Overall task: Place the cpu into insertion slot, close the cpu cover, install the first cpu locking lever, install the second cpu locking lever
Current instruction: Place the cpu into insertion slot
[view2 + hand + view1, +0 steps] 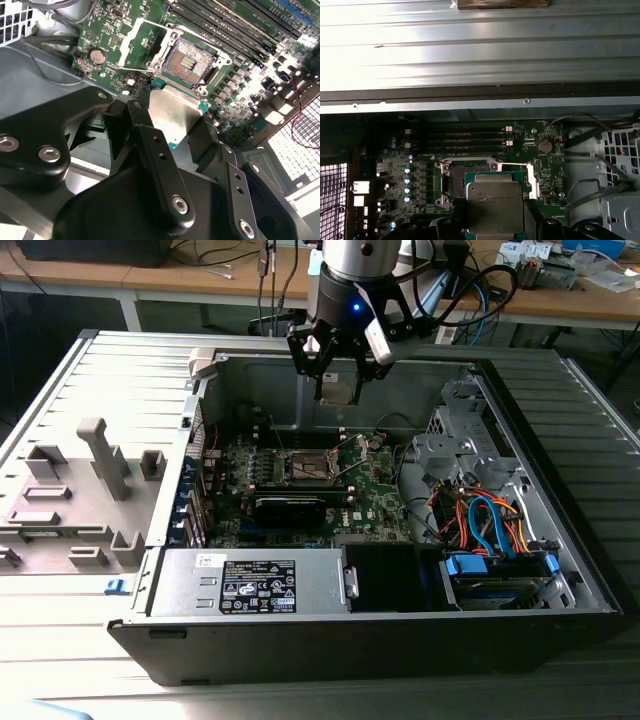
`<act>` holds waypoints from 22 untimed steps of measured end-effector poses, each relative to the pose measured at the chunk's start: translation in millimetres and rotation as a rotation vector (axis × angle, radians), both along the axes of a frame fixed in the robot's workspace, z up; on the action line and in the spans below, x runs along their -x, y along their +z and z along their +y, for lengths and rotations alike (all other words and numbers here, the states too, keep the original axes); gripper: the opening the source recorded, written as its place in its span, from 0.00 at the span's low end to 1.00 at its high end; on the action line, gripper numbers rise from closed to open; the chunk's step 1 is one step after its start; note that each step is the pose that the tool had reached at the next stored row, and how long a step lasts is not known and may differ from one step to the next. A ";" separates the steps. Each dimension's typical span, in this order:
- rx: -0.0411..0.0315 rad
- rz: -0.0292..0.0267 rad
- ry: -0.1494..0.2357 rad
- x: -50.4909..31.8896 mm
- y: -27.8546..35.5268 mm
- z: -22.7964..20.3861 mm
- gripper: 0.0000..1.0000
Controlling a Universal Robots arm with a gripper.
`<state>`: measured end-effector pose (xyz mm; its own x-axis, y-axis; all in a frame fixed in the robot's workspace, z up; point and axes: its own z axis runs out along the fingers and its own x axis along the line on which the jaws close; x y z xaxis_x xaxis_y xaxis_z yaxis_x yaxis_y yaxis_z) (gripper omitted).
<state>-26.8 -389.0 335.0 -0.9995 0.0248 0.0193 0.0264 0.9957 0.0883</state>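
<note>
1. Four steps make up this job, and by our reading none is finished; the work stands in the first.
2. We see the gripper [338,390] clenched on the chip [175,112]. Its black fingers [150,145] press on two opposite edges, and the pale metal face is turned toward both wrist views.
3. The chip hangs in the air above the socket [189,61] without touching it. In the exterior view it sits well clear of the green board [375,490] that carries the socket.
4. The socket's dark centre lies bare beside the chip's edge in the second wrist view, so nothing is seated in it. In the first wrist view the chip overlaps much of the socket. We judge the two are near alignment, though we cannot say how exactly.
5. The cover [127,44] is swung open and stands up along one side of the socket, with its window away from the socket's centre. Closing it is left to do.
6. With the cover up, neither of the levers can be clamping it, so we count both lever steps as undone. We cannot tell just how they lie beside the socket.
</note>
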 end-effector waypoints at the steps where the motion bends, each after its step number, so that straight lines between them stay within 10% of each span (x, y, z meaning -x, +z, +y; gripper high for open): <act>1: 0.0001 0.0000 0.000 0.0 -0.1 -0.2 0.55; 22: 0.0001 0.0000 0.000 0.0 -2.4 -4.0 0.55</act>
